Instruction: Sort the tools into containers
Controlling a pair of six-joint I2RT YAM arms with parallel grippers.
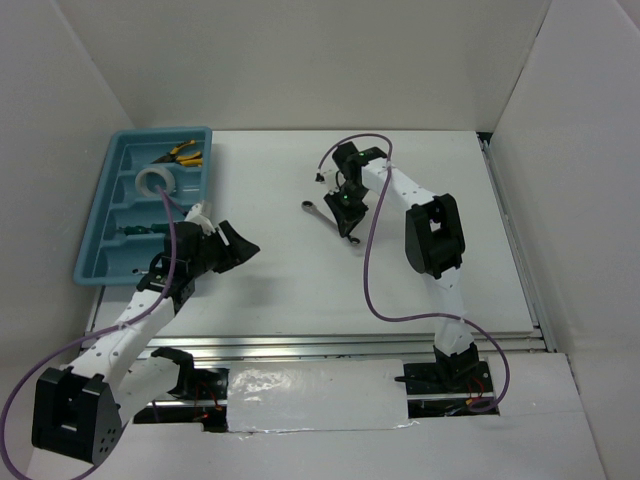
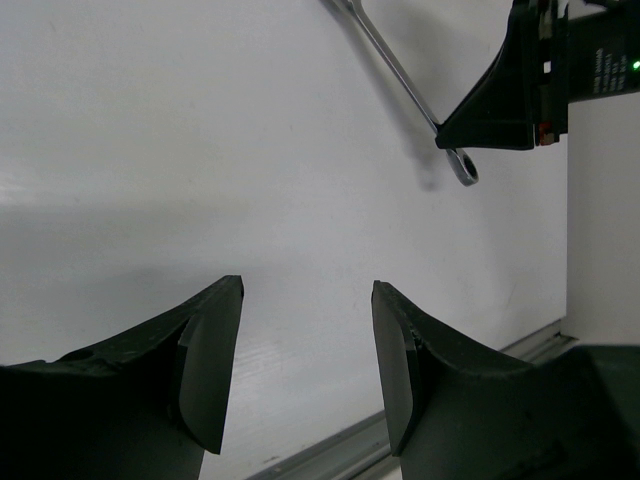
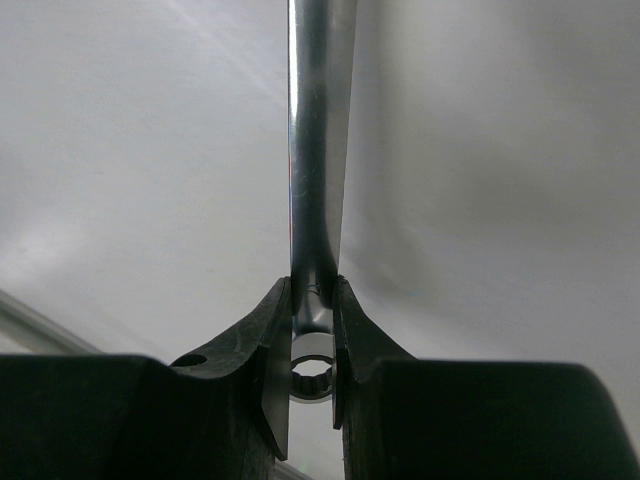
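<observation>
Pinching the wrench point(image 3: 318, 180) with my right gripper point(image 3: 312, 335): jaws pressed onto the shank just above the ring end, the rest of the tool sticking out ahead. Can't tell if it's off the table point(image 1: 280, 290) yet. It sits mid-table, nearer the far edge, well apart from the tray point(image 1: 150, 133).

Left gripper point(image 2: 305, 345) is spread and empty, hovering near the tray's near-right corner.

Tray is at the table's far-left corner. Already in it:
- pliers point(image 1: 182, 154), farthest compartment
- tape ring point(image 1: 155, 181), next one
- screwdriver point(image 1: 133, 232), third

Nearest compartment has a metal tool in it, partly hidden by my left arm. I see only one wrench anywhere.

My read: mostly done, and this wrench is what's left to carry over.
</observation>
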